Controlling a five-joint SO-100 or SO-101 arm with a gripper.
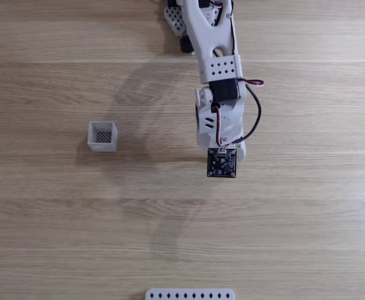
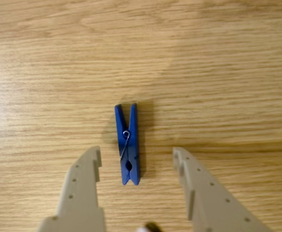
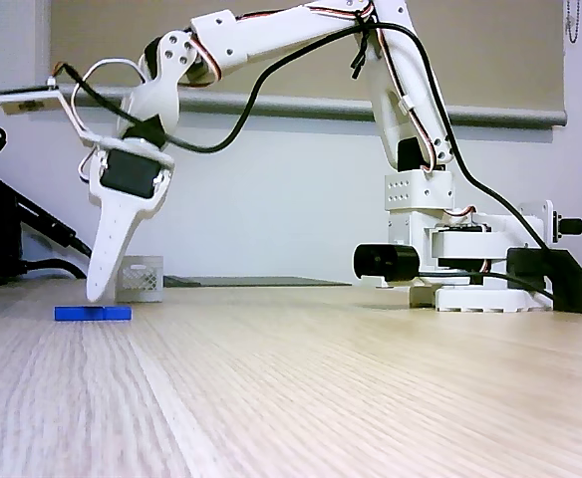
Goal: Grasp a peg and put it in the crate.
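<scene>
the wooden table (image 1: 57, 237) carried the white arm (image 3: 271, 35), which reached out from its base (image 3: 470, 259) and pointed its gripper (image 2: 136, 157) down at the surface. the crate (image 1: 102, 136) stood upright on the table well apart from the gripper, to the left in a fixed view from above, and a white perforated strip (image 1: 190, 294) lay at the bottom edge of that view. the blue peg (image 2: 128, 144) lay flat on the table between the spread fingers (image 2: 85, 179), untouched by either in the wrist view, with the fingertip just above it in a fixed view from the side (image 3: 92, 313).
</scene>
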